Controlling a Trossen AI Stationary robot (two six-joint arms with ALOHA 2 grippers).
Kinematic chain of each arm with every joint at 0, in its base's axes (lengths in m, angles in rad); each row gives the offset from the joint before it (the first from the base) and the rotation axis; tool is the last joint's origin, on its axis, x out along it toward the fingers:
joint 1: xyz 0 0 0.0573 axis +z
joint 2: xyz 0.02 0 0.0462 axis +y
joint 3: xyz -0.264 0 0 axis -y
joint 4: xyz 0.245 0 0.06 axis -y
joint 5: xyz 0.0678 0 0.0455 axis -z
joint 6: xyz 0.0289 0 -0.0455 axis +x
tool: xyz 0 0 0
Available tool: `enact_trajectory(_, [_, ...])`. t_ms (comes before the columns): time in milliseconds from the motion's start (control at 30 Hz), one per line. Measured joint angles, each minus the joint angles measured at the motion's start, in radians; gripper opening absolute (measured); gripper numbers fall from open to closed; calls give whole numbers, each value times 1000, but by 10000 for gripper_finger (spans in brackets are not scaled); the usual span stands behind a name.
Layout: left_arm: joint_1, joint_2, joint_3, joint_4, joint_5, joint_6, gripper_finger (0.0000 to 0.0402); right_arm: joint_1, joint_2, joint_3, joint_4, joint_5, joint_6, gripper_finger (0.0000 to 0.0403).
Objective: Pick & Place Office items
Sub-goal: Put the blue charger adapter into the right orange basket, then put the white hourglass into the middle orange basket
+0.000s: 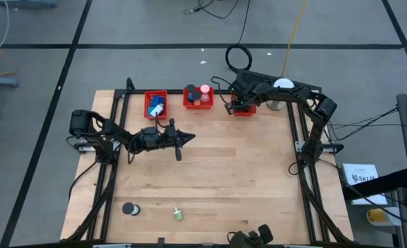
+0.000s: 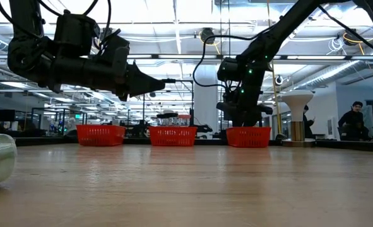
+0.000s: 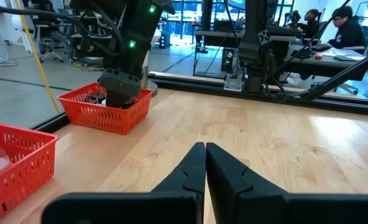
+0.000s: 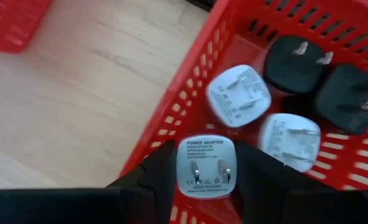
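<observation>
My right gripper (image 4: 205, 186) is over the right red bin (image 1: 244, 109) at the table's far edge, opening around a white power adapter (image 4: 205, 163). In that bin lie two more white adapters (image 4: 238, 96) and two black ones (image 4: 294, 62). My left gripper (image 3: 205, 158) is shut and empty, hovering above the table's middle left (image 1: 184, 136). A black roll (image 1: 129, 209) and a green bit (image 1: 178, 214) lie on the table near its front edge. My right gripper has the white adapter between its two fingers (image 4: 155, 177). The fingers come from above, pointing down. The adapter's pronged face is turned up toward the wrist. It sits inside the bin's wall; I cannot tell whether it rests on anything.
The left red bin (image 1: 155, 105) holds blue blocks; the middle red bin (image 1: 197, 96) holds round items. A white dome (image 1: 282, 86) stands right of the bins. Bare wood lies between the bins and the table's front edge. People sit in the room beyond (image 3: 345, 28).
</observation>
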Motion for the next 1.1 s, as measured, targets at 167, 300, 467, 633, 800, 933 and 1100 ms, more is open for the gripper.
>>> enact_trajectory(167, [0,0,0,-1,0,-2,17,0,0,0,0,39,-10,156])
enact_trajectory(300, [0,0,0,-1,0,-7,17,0,0,0,0,40,-19,173])
enact_trajectory(467, [0,0,0,-1,0,-10,17,0,-6,0,1,39,-35,184])
enact_trajectory(633, [0,0,0,-1,0,-14,17,0,-50,0,1,40,-70,191])
enact_trajectory(800, [1,0,3,1,0,-42,17,5,-132,0,-5,38,-121,180])
enact_trajectory(933, [4,0,3,2,0,-71,17,51,-222,-66,34,36,-188,135])
enact_trajectory(1100, [6,0,4,6,-8,-89,17,153,-363,-257,247,36,-221,50])
